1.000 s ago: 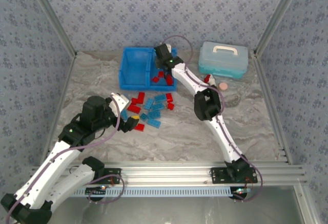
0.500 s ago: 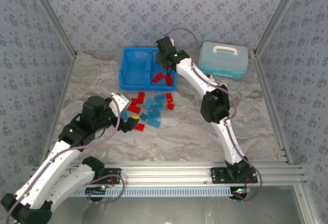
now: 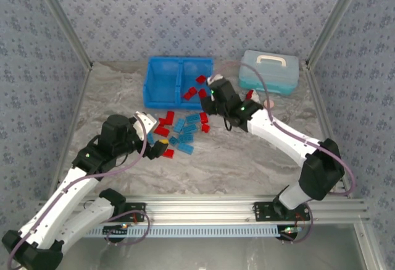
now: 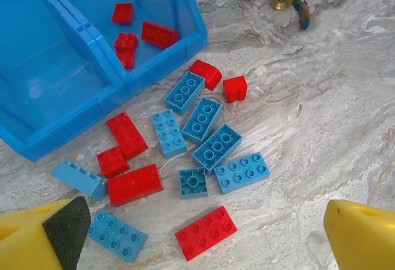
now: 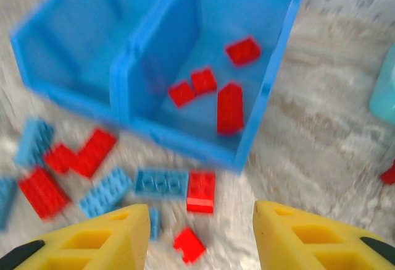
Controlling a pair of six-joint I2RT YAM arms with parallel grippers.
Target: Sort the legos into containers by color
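Since the right gripper (image 3: pixel 208 97) left the bin (image 3: pixel 146 91): it sits just off the bin's near right corner, whereas a second ago it hung over the right compartment (image 3: pixel 196 69); the arm's elbow has swung out toward 4 o'clock on the table (image 3: pixel 247 159).
Right jaws: parted to a middling gap, with nothing between the yellow fingers (image 5: pixel 99 236).
Left gripper (image 3: pixel 154 135): unmoved over the second, jaws spread wide and empty.
Binned legos (image 3: pixel 200 79): red ones only, in the right compartment; the blurred right wrist view seems to show four.
Loose legos (image 3: pixel 183 131): a mixed red and light blue scatter on the table, at 6 o'clock of the bin, its layout unchanged.
Legos to right gripper: the scatter starts just beside it at 7 o'clock; the binned reds lie near, at 11 o'clock.
Legos to left gripper: the scatter lies just beside it at 3 o'clock; in the left wrist view one red brick (image 4: pixel 205 233) lies on the table between the two fingers, apart from both.
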